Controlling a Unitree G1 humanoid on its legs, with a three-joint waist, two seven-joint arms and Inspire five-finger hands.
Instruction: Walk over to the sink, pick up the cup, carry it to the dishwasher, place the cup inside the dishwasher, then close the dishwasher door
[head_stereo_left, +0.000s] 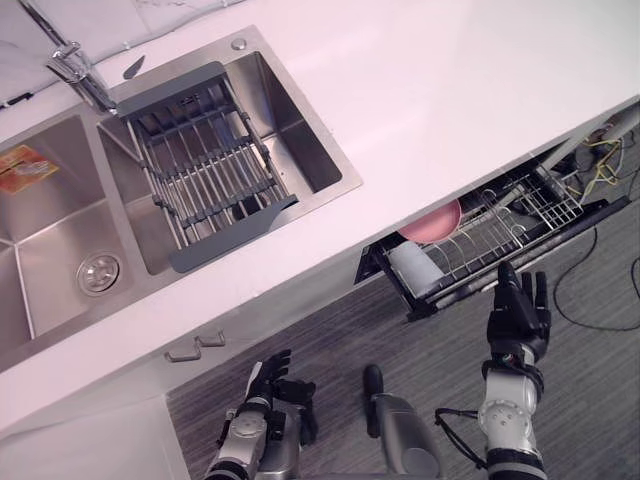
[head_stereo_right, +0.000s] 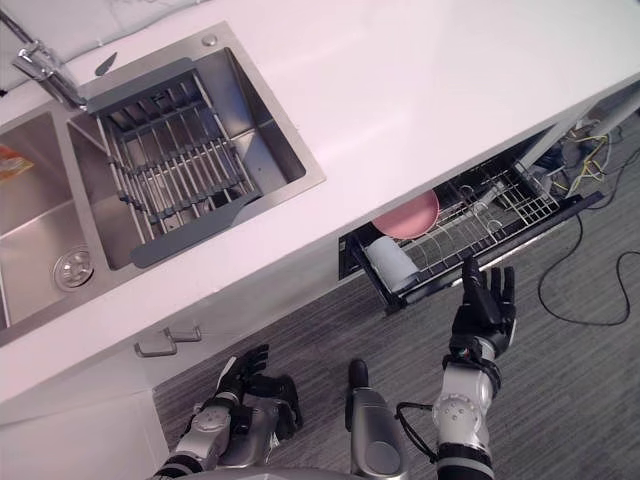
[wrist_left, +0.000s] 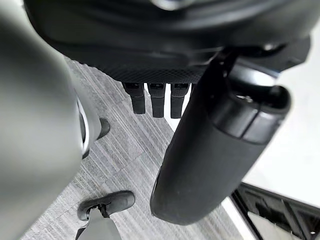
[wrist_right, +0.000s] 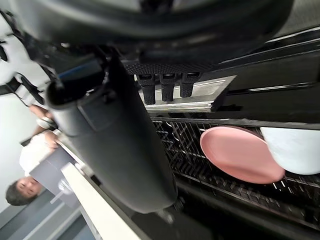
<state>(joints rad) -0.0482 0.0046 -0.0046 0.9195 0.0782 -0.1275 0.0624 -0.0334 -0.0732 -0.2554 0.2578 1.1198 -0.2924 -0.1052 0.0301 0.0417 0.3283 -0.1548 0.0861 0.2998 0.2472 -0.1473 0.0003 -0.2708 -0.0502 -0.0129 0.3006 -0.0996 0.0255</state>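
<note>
— White cup (head_stereo_left: 415, 268): where does it lie?
— On its side in the wire rack (head_stereo_left: 545, 205) of the dishwasher (head_stereo_left: 590, 218), at the rack's left end; a pink plate (head_stereo_left: 432, 221) stands on edge just behind it; the right wrist view shows the two side by side (touching or a hair apart, cannot tell).
— Dishwasher door?
— Open; the rack is drawn out from under the white counter (head_stereo_left: 430, 110), over the grey striped floor (head_stereo_left: 330, 340).
— Right hand?
— Right hand (head_stereo_left: 518, 312) is raised in front of the rack's outer edge, near the cup but apart from it; fingers straight and a little spread, thumb out; nothing in its grasp.
— Left hand?
— Left hand (head_stereo_left: 272, 378) hangs low by the cabinet front, below a metal handle (head_stereo_left: 195, 347); fingers loose, only lightly bent; it holds nothing either.
— The sink?
— Stainless double sink (head_stereo_left: 40, 230) set in the counter, well to the left of the dishwasher; a grey drain rack (head_stereo_left: 205, 165) spans the right basin; the tap (head_stereo_left: 78, 72) stands at the back, about where the basins meet; an orange packet (head_stereo_left: 25, 165) lies at the rear of the left basin; a round drain (head_stereo_left: 98, 272) sits in that basin's floor.
— Anyone about?
— A person in a white top (wrist_right: 35, 150), in the background of the right wrist view.
</note>
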